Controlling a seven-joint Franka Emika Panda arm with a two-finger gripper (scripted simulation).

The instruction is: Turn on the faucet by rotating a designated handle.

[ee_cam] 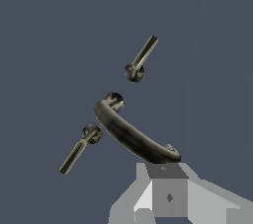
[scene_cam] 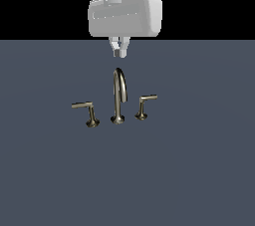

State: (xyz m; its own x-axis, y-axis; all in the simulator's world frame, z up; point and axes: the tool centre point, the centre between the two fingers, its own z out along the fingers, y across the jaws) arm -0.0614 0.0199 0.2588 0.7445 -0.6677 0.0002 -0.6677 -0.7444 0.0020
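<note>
The faucet stands on the dark floor, with its tall arched spout in the middle. The handle, the smaller lever with the shorter bar, stands on the exterior view's right of the spout. The larger lever stands on its left. My gripper hangs above the top of the spout, points down, looks shut and holds nothing. In the wrist view my gripper is just over the spout's arch. The handle and the larger lever lie to either side. I touch neither lever.
The flat dark blue-grey floor spreads out all around the faucet. My white arm body sits high above the spout.
</note>
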